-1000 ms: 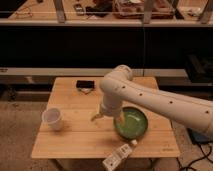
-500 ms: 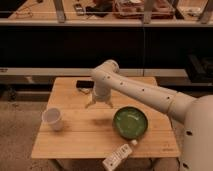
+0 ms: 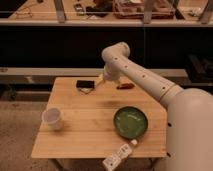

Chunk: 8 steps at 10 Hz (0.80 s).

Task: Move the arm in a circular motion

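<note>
Wooden table [image 3: 85, 137], dim room, dark shelving behind. All places are given relative to the green bowl [image 3: 131, 122].

- Just in front of the bowl, at the table's front edge, lies a white bottle [image 3: 119, 156].
- A white cup [image 3: 53, 119] sits well to the bowl's left.
- Beyond the bowl, near the far edge, are a small reddish item [image 3: 125, 86] and, further left, a flat black device [image 3: 85, 85].
- The gripper [image 3: 101, 81] hangs beyond and left of the bowl, between those two and just beside the black device (spread or closed: can't tell).
- The arm [image 3: 137, 77] rises from the white body right of the bowl to an elbow above the far edge.

Change: a second ago the gripper was at the bowl's left rim. It then swung back-left and now sits further back, while the table items haven't shifted. To me that reads as the circle underway, not closed. You'd want the path to curve back toward the bowl. Watch clearance over the black device.
</note>
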Available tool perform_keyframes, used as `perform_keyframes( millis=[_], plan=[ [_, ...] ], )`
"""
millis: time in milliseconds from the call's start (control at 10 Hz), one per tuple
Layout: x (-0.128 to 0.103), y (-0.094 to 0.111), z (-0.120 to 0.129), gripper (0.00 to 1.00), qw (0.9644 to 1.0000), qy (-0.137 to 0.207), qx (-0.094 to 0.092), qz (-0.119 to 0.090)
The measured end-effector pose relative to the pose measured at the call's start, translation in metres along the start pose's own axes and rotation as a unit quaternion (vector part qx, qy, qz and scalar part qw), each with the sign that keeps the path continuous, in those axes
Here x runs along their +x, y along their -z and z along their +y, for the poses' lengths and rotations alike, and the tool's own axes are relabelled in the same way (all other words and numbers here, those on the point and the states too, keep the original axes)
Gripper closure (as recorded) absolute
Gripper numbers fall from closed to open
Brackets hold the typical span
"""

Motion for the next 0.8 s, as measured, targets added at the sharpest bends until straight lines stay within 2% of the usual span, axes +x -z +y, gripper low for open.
perform_keyframes(
  millis=[100,200,300,400,500,600,700,800],
  plan=[
    [0.006,0.005,0.023,0.2,0.9998,-0.017,-0.013,0.003],
    [0.001,0.018,0.072,0.2,0.9973,-0.056,-0.047,0.0],
    [-0.006,0.027,0.096,0.2,0.995,-0.077,-0.064,-0.001],
    [-0.023,0.043,0.129,0.2,0.9902,-0.109,-0.088,-0.005],
    [-0.048,0.062,0.158,0.2,0.984,-0.142,-0.107,-0.007],
    [-0.079,0.078,0.177,0.2,0.9781,-0.174,-0.113,-0.012],
    [-0.103,0.086,0.183,0.2,0.9745,-0.193,-0.112,-0.019],
    [-0.143,0.095,0.185,0.2,0.9691,-0.219,-0.109,-0.03]
  ],
)
